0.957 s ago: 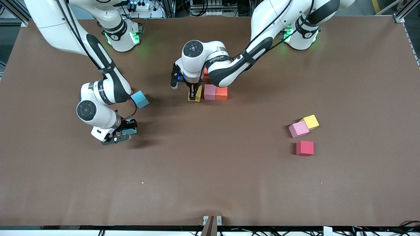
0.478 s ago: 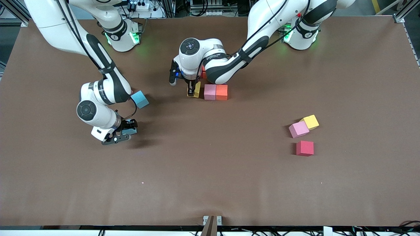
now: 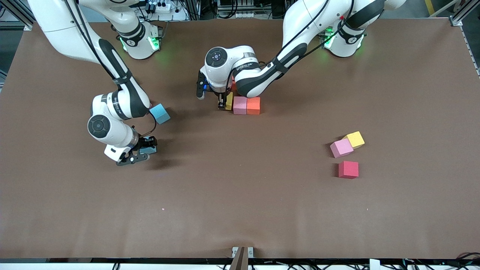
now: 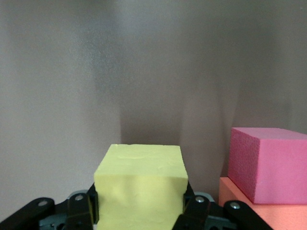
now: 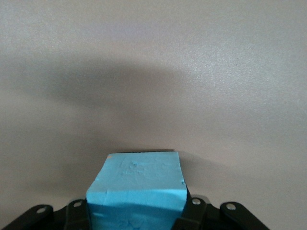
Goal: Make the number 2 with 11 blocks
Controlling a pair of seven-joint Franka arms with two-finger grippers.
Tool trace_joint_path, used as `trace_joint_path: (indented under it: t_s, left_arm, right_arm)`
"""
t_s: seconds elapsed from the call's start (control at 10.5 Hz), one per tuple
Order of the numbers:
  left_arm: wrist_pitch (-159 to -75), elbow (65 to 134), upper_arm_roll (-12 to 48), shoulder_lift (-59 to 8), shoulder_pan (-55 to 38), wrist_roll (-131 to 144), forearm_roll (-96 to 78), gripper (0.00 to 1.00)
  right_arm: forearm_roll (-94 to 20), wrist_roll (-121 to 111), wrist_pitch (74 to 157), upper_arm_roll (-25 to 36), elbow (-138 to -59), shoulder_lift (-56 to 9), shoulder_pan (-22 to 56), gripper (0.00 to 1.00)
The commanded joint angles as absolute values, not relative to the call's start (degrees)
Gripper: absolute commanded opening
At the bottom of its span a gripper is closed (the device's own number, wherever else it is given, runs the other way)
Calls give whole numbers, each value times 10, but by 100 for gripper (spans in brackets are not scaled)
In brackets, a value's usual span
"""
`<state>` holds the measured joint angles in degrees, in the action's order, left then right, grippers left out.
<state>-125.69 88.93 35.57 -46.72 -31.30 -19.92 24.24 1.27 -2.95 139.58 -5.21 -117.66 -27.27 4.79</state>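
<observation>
My left gripper (image 3: 224,102) is shut on a yellow block (image 3: 229,101) and holds it low, close against a pink block (image 3: 240,105). An orange block (image 3: 253,105) touches the pink one in the same row. My left arm hides most of a reddish block (image 3: 234,84) just farther from the front camera. The left wrist view shows the yellow block (image 4: 140,184) between the fingers, with the pink block (image 4: 268,163) and orange block (image 4: 259,213) beside it. My right gripper (image 3: 144,152) is shut on a light blue block (image 5: 136,189) low over bare table and waits.
A second light blue block (image 3: 160,113) lies by the right arm's wrist. Toward the left arm's end sit a loose yellow block (image 3: 355,139), a pink one (image 3: 341,148) touching it, and a red one (image 3: 348,169). The brown table (image 3: 240,202) spreads wide around them.
My left gripper has carried the yellow block sideways until it sits against the pink block. The right arm has not moved.
</observation>
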Motion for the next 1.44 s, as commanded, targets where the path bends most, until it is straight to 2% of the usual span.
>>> trace_joint_path:
  t_s: [0.0,0.38,0.96,1.34]
  left_arm:
    - [-1247,882,343,-467,-328,-184,229,0]
    - [-1247,880,316,-469,-354,-178,229,0]
    - [-1247,878,315,-479,-357,-178,232,0]
    - [-1250,871,294,-481,-369,-179,231,0]
  right_arm:
    - [14,-23,1396,-53,-1184,-265,48,14]
    - [14,-23,1397,-53,-1184,-265,48,14]
    - [14,-23,1397,-53,-1184,-265,48,14]
    - [14,-23,1397,-53,-1183,-265,48,14]
